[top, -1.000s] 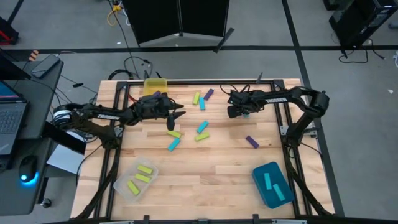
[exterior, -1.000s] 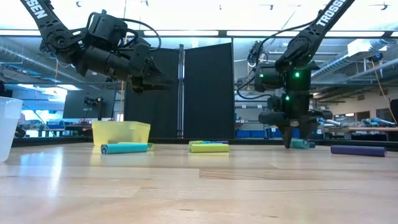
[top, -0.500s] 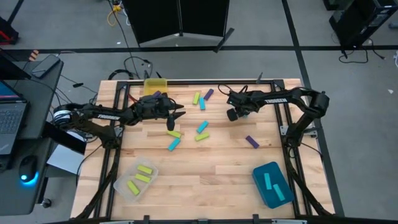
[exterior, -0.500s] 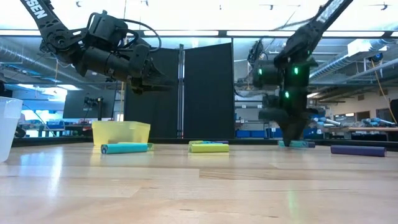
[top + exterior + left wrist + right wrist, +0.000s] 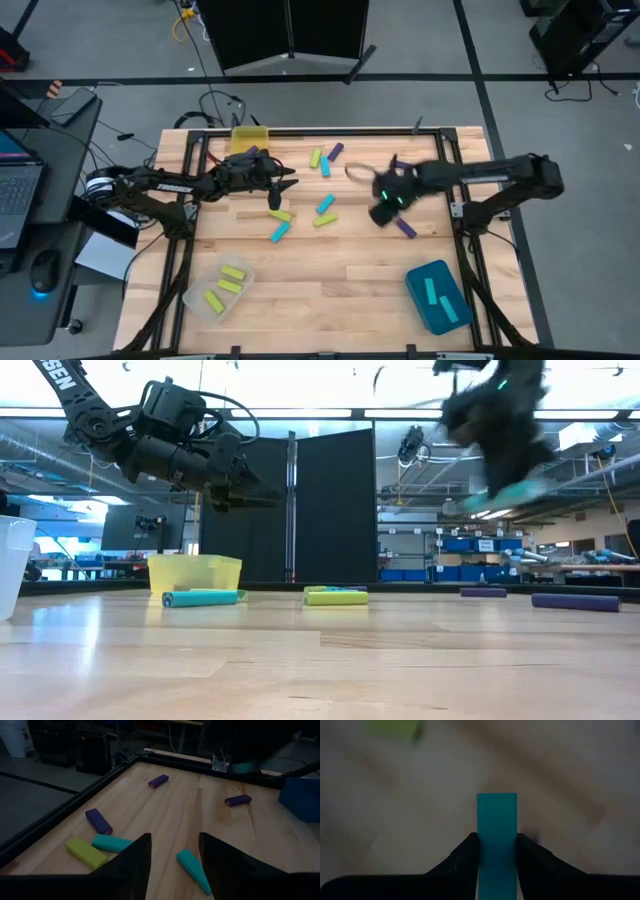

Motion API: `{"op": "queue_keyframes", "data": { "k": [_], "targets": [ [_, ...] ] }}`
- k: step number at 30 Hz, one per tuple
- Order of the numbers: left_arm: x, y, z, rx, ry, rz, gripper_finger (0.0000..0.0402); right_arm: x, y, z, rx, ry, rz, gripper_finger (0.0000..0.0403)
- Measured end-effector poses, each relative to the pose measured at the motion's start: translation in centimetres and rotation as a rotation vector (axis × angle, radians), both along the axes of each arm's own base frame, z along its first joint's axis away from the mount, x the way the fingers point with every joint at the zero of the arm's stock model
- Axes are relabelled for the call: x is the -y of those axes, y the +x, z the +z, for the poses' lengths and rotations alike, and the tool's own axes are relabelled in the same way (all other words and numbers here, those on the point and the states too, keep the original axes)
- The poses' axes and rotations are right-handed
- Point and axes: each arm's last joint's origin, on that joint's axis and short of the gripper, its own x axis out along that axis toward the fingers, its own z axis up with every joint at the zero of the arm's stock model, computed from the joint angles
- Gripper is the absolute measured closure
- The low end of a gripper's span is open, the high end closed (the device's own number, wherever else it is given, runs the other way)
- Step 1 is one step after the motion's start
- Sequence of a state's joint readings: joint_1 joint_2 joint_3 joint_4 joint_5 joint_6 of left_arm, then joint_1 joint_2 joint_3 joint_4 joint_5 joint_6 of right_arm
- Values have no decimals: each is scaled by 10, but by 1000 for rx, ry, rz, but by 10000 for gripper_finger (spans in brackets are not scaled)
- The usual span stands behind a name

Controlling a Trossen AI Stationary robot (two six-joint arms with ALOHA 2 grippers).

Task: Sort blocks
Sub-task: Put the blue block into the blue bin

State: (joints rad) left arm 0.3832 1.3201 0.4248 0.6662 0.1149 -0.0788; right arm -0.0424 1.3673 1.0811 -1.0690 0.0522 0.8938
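Purple, yellow-green and cyan blocks lie flat around the table's middle (image 5: pixel 326 204), with a purple one (image 5: pixel 405 228) next to my right gripper. My right gripper (image 5: pixel 385 207) is raised over the right half of the table and is shut on a cyan block (image 5: pixel 497 820), which also shows blurred in the low view (image 5: pixel 515 493). My left gripper (image 5: pixel 287 185) hovers open above the table's left-middle. A cyan block (image 5: pixel 194 870) lies on the wood ahead of its fingers (image 5: pixel 132 865). My right gripper pinches the cyan block between its two fingers, one on each long side (image 5: pixel 497 845). The block's free end (image 5: pixel 497 800) sticks out past the fingertips. The block is lifted well clear of the table.
A yellow bin (image 5: pixel 251 138) stands at the far edge. A clear bin (image 5: pixel 205 279) with yellow-green blocks is at the near left. A teal bin (image 5: pixel 425 310) with cyan blocks is at the near right. Bare wood lies between the two near bins.
My right gripper stood low on a cyan block at the far right of the table. It has risen fast with that block, swinging toward the near edge. The block is now lifted clear of the wood. My left arm has kept still.
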Motion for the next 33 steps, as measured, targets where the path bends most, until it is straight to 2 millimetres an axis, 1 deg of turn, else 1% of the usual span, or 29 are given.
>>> {"op": "queue_keyframes", "data": {
  "k": [4,8,12,14,17,20,23,25,27,30,31,33],
  "targets": [
    [0,0,0,3,1,1,229,-54,-18,7,-51,135,-38,294],
    [0,0,0,3,1,1,229,-99,-37,2,-147,250,-97,294],
    [0,0,0,3,1,2,230,-134,-57,-11,-242,285,-176,294],
    [0,0,1,12,3,2,230,-146,-66,-20,-270,279,-216,294],
    [0,0,2,24,7,2,230,-156,-77,-38,-282,289,-275,294],
    [0,1,3,29,10,2,230,-163,-83,-56,-263,318,-302,294],
    [0,1,3,30,10,2,230,-163,-88,-74,-256,337,-323,294],
    [0,1,3,30,13,2,230,-162,-89,-82,-244,353,-326,294],
    [0,1,4,33,28,-1,230,-161,-91,-86,-241,349,-334,294],
    [0,1,4,33,32,-2,230,-161,-91,-86,-239,349,-334,293],
    [0,1,4,33,33,-2,230,-161,-90,-85,-239,351,-331,289],
    [0,1,4,33,33,-2,230,-163,-87,-80,-231,372,-311,261]
  ]
}}
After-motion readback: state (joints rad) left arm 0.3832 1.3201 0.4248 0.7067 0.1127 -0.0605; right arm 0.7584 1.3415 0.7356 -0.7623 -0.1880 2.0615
